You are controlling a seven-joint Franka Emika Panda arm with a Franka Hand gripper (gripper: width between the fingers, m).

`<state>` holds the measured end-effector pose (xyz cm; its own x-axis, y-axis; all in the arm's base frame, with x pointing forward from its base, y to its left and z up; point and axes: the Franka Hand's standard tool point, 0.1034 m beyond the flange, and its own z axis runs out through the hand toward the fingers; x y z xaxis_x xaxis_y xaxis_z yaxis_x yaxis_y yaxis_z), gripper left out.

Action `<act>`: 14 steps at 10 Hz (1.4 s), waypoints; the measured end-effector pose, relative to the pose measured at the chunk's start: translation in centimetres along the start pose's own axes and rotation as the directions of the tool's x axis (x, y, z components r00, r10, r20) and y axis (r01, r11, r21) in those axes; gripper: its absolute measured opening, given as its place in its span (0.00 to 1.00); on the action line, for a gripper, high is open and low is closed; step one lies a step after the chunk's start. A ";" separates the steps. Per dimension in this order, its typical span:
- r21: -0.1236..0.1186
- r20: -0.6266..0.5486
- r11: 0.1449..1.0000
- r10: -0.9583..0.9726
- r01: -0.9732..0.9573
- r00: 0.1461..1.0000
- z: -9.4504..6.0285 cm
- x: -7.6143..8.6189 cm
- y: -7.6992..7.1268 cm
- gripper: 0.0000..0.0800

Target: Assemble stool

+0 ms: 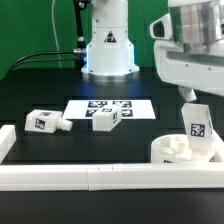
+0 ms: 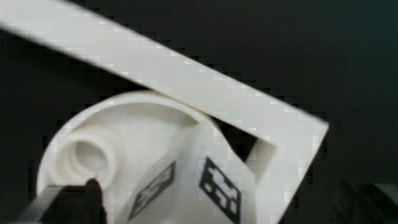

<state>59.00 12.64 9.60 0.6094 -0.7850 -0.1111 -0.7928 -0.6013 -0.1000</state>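
Observation:
The stool's round white seat (image 1: 172, 150) lies in the front corner at the exterior view's right, against the rails. One tagged leg (image 1: 197, 122) stands tilted in it. My gripper (image 1: 192, 97) hangs just above that leg, its jaws spread wide and not closed on it. In the wrist view the leg (image 2: 214, 180) rises between my fingers (image 2: 71, 200) out of the seat (image 2: 98, 130). A second leg (image 1: 105, 119) lies just in front of the marker board (image 1: 135, 106). A third leg (image 1: 45, 122) lies on the black table towards the exterior view's left.
Long white rails (image 1: 100, 176) fence the table's front and sides, and one rail (image 2: 196, 85) runs close behind the seat in the wrist view. The arm's base (image 1: 108, 50) stands at the back centre.

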 end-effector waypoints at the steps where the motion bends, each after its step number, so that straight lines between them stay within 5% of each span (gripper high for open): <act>1: 0.002 -0.003 0.998 -0.071 0.071 0.998 0.0 0.1 0.0 0.81; 4: -0.001 -0.003 0.956 -0.294 0.294 0.956 0.1 0.2 0.1 0.81; 6: -0.015 -0.004 0.816 -0.579 0.578 0.816 -0.8 0.6 -0.2 0.81; 9: -0.019 -0.018 0.696 -0.718 0.718 0.696 -2.0 0.6 0.6 0.81; 12: -0.045 -0.003 0.369 -0.930 0.929 0.369 -2.0 1.3 0.3 0.81; 14: -0.049 0.004 0.254 -0.967 0.966 0.254 -1.9 1.4 0.4 0.81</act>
<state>59.53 10.97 11.32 0.9218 0.3824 0.0641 0.3869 -0.9183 -0.0845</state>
